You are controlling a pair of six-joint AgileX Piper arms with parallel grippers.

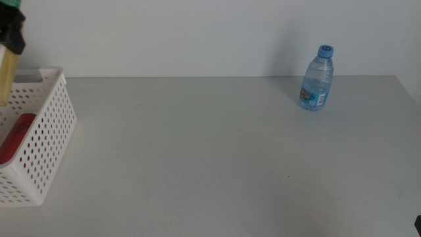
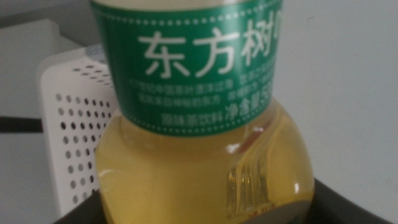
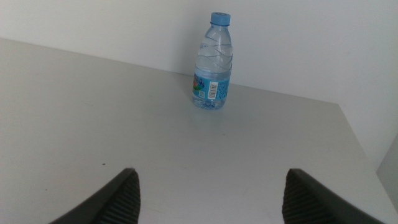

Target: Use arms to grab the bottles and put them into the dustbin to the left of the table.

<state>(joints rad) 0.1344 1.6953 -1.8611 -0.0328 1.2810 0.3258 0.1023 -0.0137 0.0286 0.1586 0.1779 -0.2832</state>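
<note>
Middle view: the left gripper (image 1: 10, 36) hangs at the upper left corner, above the dustbin (image 1: 49, 141), grasping the yellow tea bottle (image 1: 6, 76), whose body hangs down over the basket's interior. A red bottle (image 1: 16, 137) already lies inside. The water bottle (image 1: 318, 78) stands upright on the worktop (image 1: 217, 158), far right near the back edge.

Left wrist view: the tea bottle's green label fills the frame, held between the dark jaws; the perforated dustbin wall shows behind it.

Right wrist view: the right gripper (image 3: 211, 198) waits low over the worktop, jaws spread wide and empty, aimed toward the water bottle, well apart from it.

Risk, as a judgement: released off-centre, the tea bottle could strike the rim and tumble outside; the tall, light water bottle may topple if a jaw nudges it.
</note>
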